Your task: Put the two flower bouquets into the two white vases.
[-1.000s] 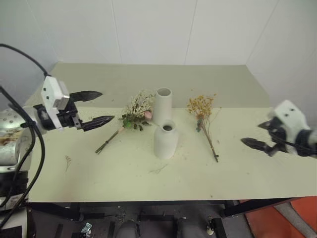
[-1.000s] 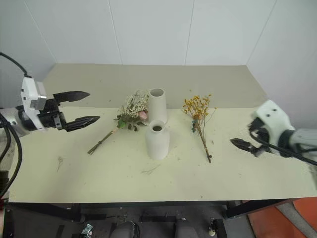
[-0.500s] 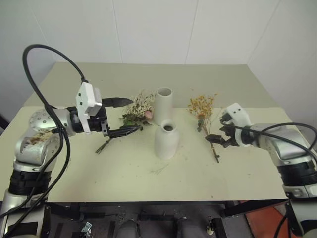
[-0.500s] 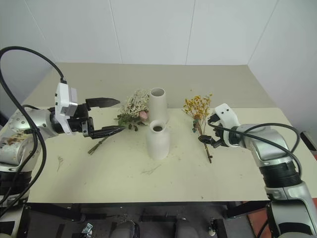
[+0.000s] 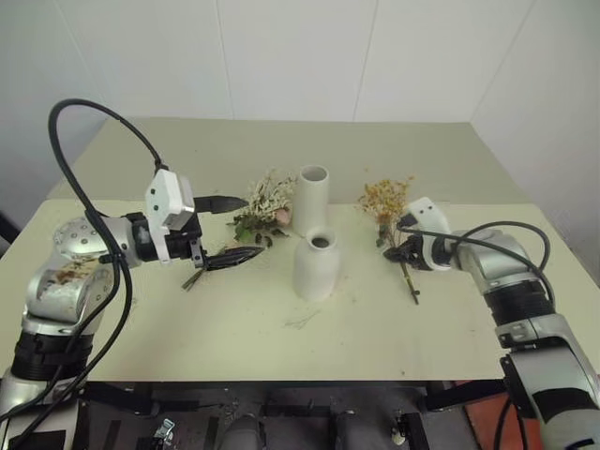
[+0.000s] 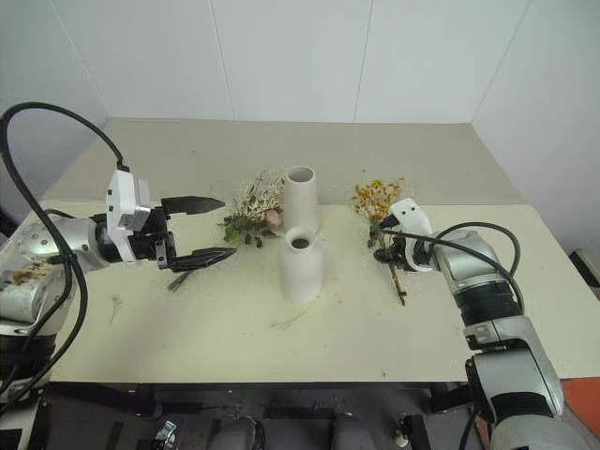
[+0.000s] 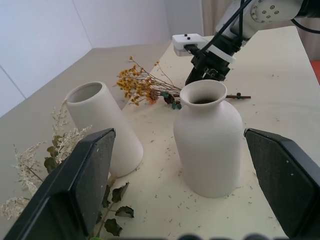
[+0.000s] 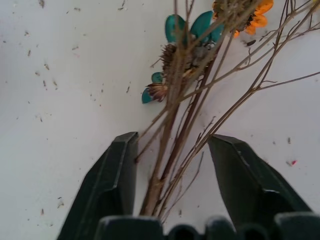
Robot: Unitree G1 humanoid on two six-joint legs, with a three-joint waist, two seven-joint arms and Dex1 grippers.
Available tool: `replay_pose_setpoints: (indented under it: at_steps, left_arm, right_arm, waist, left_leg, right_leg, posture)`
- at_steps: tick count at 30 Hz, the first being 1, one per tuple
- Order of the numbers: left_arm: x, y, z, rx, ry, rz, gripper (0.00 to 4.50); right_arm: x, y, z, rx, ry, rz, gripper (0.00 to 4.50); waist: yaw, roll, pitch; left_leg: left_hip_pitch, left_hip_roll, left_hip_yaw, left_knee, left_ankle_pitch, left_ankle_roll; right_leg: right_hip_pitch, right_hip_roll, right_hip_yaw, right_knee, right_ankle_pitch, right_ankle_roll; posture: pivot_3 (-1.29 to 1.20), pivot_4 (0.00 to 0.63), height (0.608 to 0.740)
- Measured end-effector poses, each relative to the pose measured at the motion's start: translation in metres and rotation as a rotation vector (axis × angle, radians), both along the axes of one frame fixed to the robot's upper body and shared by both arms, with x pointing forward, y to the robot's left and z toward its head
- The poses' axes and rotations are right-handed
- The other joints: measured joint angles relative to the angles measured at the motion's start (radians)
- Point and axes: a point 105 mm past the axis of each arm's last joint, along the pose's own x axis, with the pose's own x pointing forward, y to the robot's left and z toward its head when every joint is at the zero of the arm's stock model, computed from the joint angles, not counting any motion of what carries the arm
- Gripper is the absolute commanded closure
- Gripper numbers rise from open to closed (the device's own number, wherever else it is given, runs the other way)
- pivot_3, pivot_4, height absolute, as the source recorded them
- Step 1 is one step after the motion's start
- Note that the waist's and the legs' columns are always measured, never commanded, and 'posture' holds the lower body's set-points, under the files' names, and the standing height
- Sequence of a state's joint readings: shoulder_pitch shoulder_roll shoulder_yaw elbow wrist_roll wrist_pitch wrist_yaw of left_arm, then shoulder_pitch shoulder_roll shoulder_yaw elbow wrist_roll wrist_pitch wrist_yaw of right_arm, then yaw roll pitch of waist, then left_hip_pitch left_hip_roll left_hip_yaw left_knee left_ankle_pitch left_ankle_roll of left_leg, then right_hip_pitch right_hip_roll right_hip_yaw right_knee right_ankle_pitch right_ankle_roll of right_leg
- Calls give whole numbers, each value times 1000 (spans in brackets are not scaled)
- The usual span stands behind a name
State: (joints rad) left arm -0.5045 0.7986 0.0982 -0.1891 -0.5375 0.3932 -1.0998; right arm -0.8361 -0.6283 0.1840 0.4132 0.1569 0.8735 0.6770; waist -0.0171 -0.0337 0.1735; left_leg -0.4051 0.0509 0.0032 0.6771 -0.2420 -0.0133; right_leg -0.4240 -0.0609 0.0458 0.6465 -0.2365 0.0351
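Note:
The pink rose bouquet lies left of the tall white vase, its stems trailing toward the front left. My left gripper hangs open beside the blooms, its lower finger over the stems. The bottle-shaped white vase stands upright in front of the tall one. The yellow-orange bouquet lies to their right. My right gripper is down at its stems, one finger on each side, with a little room left around the main stems. Nothing is lifted.
The pale table is strewn with plant crumbs and a loose twig in front of the bottle vase. A seam crosses the table behind the vases. White walls close the back and right.
My right arm has swung in from the right edge to the yellow bouquet's stems and its fingers have narrowed around them. My left gripper has moved right, toward the rose bouquet, still wide open.

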Motion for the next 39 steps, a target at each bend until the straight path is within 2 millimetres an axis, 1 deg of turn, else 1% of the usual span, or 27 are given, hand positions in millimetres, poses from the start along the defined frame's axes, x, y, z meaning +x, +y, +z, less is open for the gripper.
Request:
replay_pose_setpoints:
  at_steps: [1, 4, 5, 8, 9, 11, 13, 16, 17, 18, 19, 20, 21, 22, 23, 26, 28, 31, 33, 36, 39]
  left_arm:
    - [0, 0, 0, 0, 0, 2, 0]
    - [1, 0, 0, -2, -1, 7, 0]
    - [1, 0, 0, -2, -2, 7, 0]
    - [1, 0, 0, -1, -3, 8, 0]
    - [1, 1, 0, 1, -3, 10, 0]
    - [1, 1, 0, 4, -4, 12, 0]
    - [1, 2, 0, 6, -3, 13, 0]
    - [2, 3, -1, 17, -6, 20, 0]
    - [3, 4, -1, 21, -7, 21, 0]
    - [3, 5, -1, 23, -8, 22, 0]
    - [4, 5, -1, 22, -9, 23, 0]
    - [5, 6, 0, 23, -8, 25, 0]
    - [4, 6, 0, 24, -10, 22, 0]
    - [4, 6, 1, 26, -12, 21, 0]
    - [4, 6, 1, 27, -12, 22, 0]
    - [5, 11, 5, 19, -25, 42, 0]
    - [6, 18, 10, 6, -43, 72, 0]
    - [8, 39, 18, -31, -65, 163, 0]
    - [9, 52, 24, -66, -81, 215, 0]
    - [7, 69, 33, -127, -103, 278, 0]
    - [4, 83, 30, -125, -95, 338, 0]
  right_arm:
    - [1, 0, 0, -4, 1, -3, 3358]
    - [1, 2, -1, -6, 3, 1, 4378]
    - [1, 2, -1, -10, 4, 2, 4453]
    - [3, 0, 0, -28, -8, -19, 4453]
    - [6, 0, 1, -34, -28, -45, 4453]
    - [14, -1, 10, -38, -127, -93, 4453]
    - [24, -2, 32, -24, -309, -145, 4453]
    - [37, -2, 82, 4, -693, -261, 4453]
    - [39, 1, 95, 24, -766, -280, 4453]
    - [42, 6, 114, 91, -841, -304, 4453]
    - [43, 11, 126, 141, -879, -310, 4453]
    - [45, 18, 142, 232, -925, -312, 4453]
    - [45, 23, 151, 297, -952, -304, 4453]
    - [45, 31, 165, 405, -990, -281, 4453]
    - [45, 37, 171, 471, -1002, -260, 4453]
    - [43, 64, 189, 735, -1013, -153, 4453]
    - [42, 76, 196, 868, -998, -104, 4453]
    - [45, 88, 201, 1042, -946, -30, 4453]
    - [47, 93, 198, 1094, -924, -1, 4453]
    - [51, 107, 188, 1140, -864, 38, 4453]
    - [51, 125, 181, 1156, -822, 96, 4453]
  waist:
    - [0, 0, 0]
    - [0, 0, 0]
    - [0, 0, 0]
    - [0, 0, 0]
    - [0, 0, 0]
    - [-1, 0, 0]
    - [-1, 0, 0]
    - [-8, 0, 0]
    - [-11, 0, 0]
    - [-18, 0, 0]
    - [-22, 0, 0]
    - [-27, 0, 0]
    - [-29, 1, 0]
    - [-31, 1, 0]
    - [-31, 1, 0]
    - [-34, 1, 1]
    - [-34, 2, 1]
    - [-31, 2, 1]
    - [-29, 2, 1]
    - [-31, 3, 2]
    - [-32, 3, 2]
  left_leg:
    - [0, 0, 0, 0, 0, 0]
    - [0, 0, 0, 0, 0, 0]
    - [0, 0, 0, 0, 0, 0]
    - [0, 0, 0, 0, 0, 0]
    - [0, 0, 0, 0, 0, 0]
    - [0, 0, 0, 0, 0, 0]
    - [-1, 0, 0, -1, 0, 0]
    - [-1, 0, 0, -1, 0, 0]
    - [-1, 0, 0, -1, 0, 0]
    - [-1, 0, 0, -1, 0, 0]
    - [0, 0, 0, -1, 0, 0]
    - [0, 0, 0, -1, 0, 0]
    - [0, 0, 0, -1, 0, 0]
    - [0, 0, 0, -2, 0, 0]
    - [0, 0, 0, -2, 0, 0]
    - [0, 1, 0, -3, 0, 0]
    - [0, 1, 0, -3, 0, 0]
    - [0, 1, 0, -4, 0, 0]
    - [0, 1, 0, -4, 0, 0]
    - [0, 1, 0, -4, 0, 0]
    - [1, 1, 0, -7, 0, 0]
  right_leg:
    - [0, 0, 0, 0, 0, 0]
    - [0, 0, 0, 0, 0, 0]
    - [0, 0, 0, 0, 0, 0]
    - [0, 0, 0, 0, 0, 0]
    - [0, 0, 0, 0, 0, 0]
    - [-1, 0, 0, 0, 0, 0]
    - [-1, 0, 0, 0, 0, 0]
    - [-1, 0, 1, 0, 0, 0]
    - [-2, 0, 1, 0, 0, 0]
    - [-1, 0, 1, 1, 0, 0]
    - [-1, 0, 1, 1, 0, 0]
    - [-1, 0, 1, 1, 0, 0]
    - [-1, 0, 1, 1, 0, 0]
    - [-1, 0, 1, 1, 0, 0]
    - [-1, 0, 1, 1, 0, 0]
    - [-1, 0, 0, 1, 0, 0]
    - [-1, 0, 0, 1, 0, -1]
    - [-1, 0, -1, 1, 0, -1]
    - [-1, 0, -1, 1, 0, -1]
    - [-1, 0, -1, 1, 0, -1]
    - [-1, 0, -1, 2, 1, -1]
  posture:
    - [0, 150, 740]
    - [0, 150, 740]
    - [0, 150, 740]
    - [0, 150, 740]
    - [0, 150, 740]
    - [0, 150, 740]
    - [0, 150, 740]
    - [0, 150, 740]
    - [0, 150, 740]
    - [0, 150, 740]
    - [0, 150, 740]
    - [0, 150, 740]
    - [0, 150, 740]
    - [0, 150, 740]
    - [0, 150, 740]
    - [0, 150, 740]
    - [0, 150, 740]
    - [0, 150, 740]
    - [0, 150, 740]
    - [0, 150, 740]
    - [0, 150, 740]
